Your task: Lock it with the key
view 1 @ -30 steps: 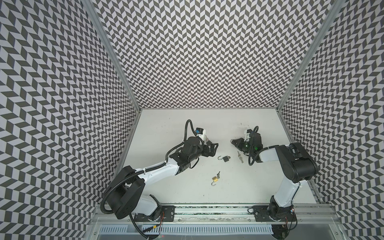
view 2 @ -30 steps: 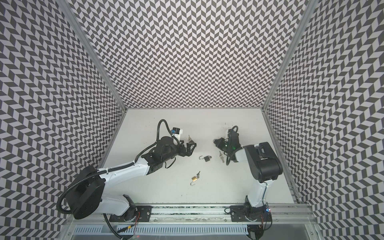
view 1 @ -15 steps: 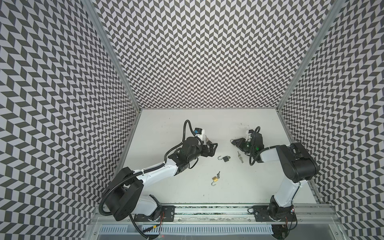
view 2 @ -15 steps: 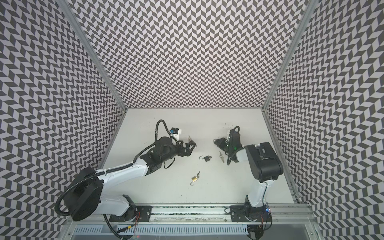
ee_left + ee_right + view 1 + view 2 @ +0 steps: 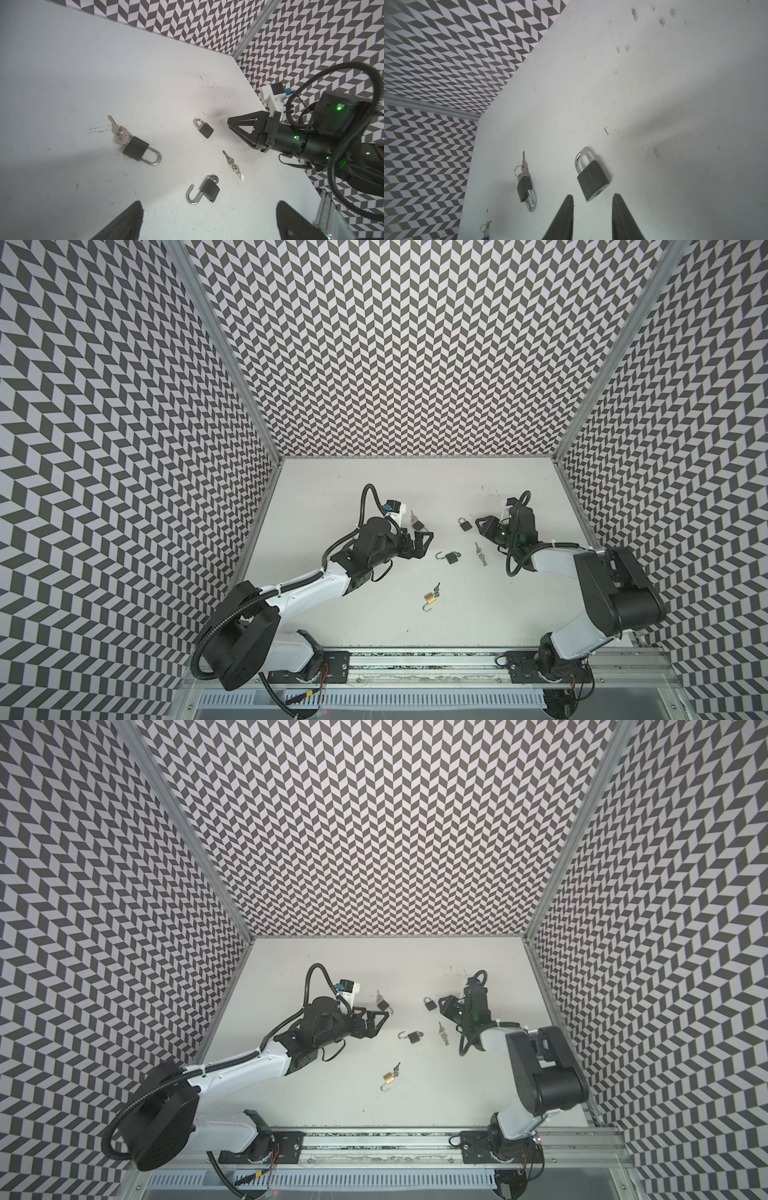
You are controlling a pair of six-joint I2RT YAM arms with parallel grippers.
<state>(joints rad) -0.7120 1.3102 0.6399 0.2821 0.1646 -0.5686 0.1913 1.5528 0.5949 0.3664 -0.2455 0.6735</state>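
A closed black padlock (image 5: 592,180) lies flat just in front of my right gripper (image 5: 592,195). The jaws stand a little apart, with the lock's keyhole end beyond the tips and nothing gripped. In both top views this padlock (image 5: 464,524) sits left of the right gripper (image 5: 480,526). A loose key bunch (image 5: 480,553) lies nearby. An open-shackle black padlock (image 5: 209,190) with a key in it lies before my wide-open left gripper (image 5: 208,204), which is empty.
Another black padlock with keys (image 5: 417,524) lies behind the left gripper (image 5: 427,544). An open brass padlock (image 5: 431,600) with a key lies nearer the front rail. Patterned walls (image 5: 257,497) close in the white table (image 5: 374,635) on three sides.
The right gripper has spread its jaws and drawn back to the right, leaving the closed black padlock on the table. The left arm has barely shifted.
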